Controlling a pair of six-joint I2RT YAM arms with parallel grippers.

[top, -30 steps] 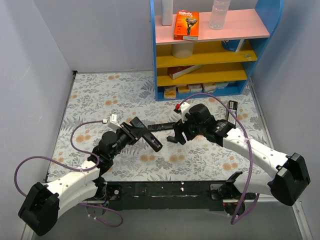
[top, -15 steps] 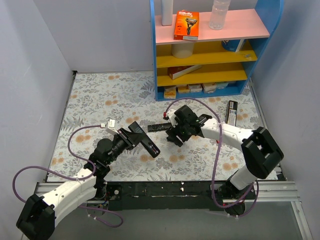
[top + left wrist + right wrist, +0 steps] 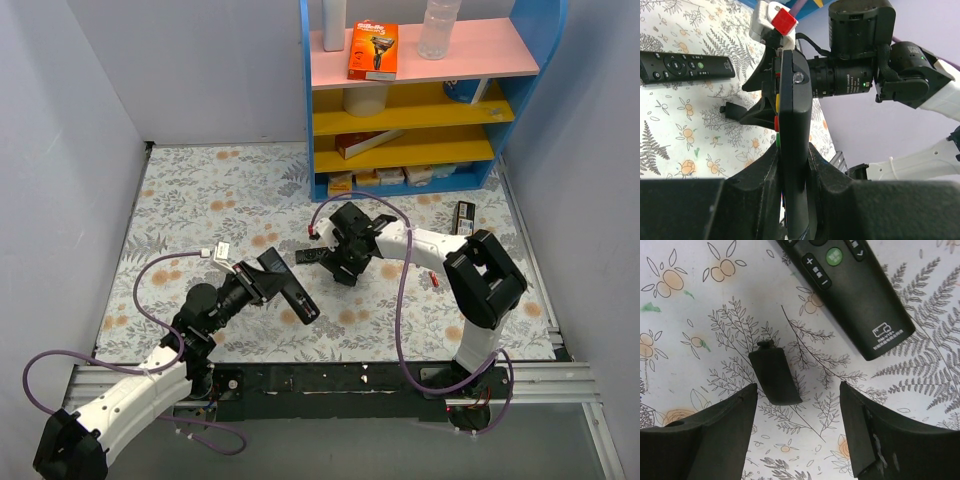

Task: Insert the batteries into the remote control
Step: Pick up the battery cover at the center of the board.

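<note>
My left gripper (image 3: 266, 282) is shut on the remote control (image 3: 291, 291), a long black remote held on edge above the mat. In the left wrist view the remote (image 3: 792, 125) stands between the fingers, with red, yellow and green buttons on its left side. My right gripper (image 3: 345, 264) is open and low over the mat. In the right wrist view its fingers (image 3: 797, 390) straddle the small black cover piece (image 3: 774, 377), which lies nearer the left finger. A tiny red thing that looks like a battery (image 3: 437, 281) lies on the mat under the right arm. No other battery shows.
A slim black remote (image 3: 312, 255) with a green button (image 3: 850, 295) lies just beyond the right gripper, also in the left wrist view (image 3: 685, 65). Another black remote (image 3: 465, 218) lies at the right. The blue shelf unit (image 3: 410, 180) stands at the back.
My right gripper has moved left and down to the cover piece. My left arm has drawn back a little toward its base with the remote still in its grip.
</note>
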